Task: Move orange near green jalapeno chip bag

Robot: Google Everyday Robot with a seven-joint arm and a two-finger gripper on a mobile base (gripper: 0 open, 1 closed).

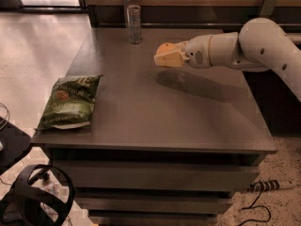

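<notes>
The orange (165, 48) is held in my gripper (165, 57), above the middle of the dark table (155, 121) and clear of its top. The gripper is shut on the orange, and its pale fingers (168, 60) cover the fruit's lower part. The white arm reaches in from the right. The green jalapeno chip bag (69, 101) lies flat at the table's left front corner, well to the left of and nearer than the orange.
A tall silver can (134, 24) stands at the back of the table, left of the gripper. A dark wall runs behind the table. Black cables and headphones (37, 197) lie on the floor at the front left.
</notes>
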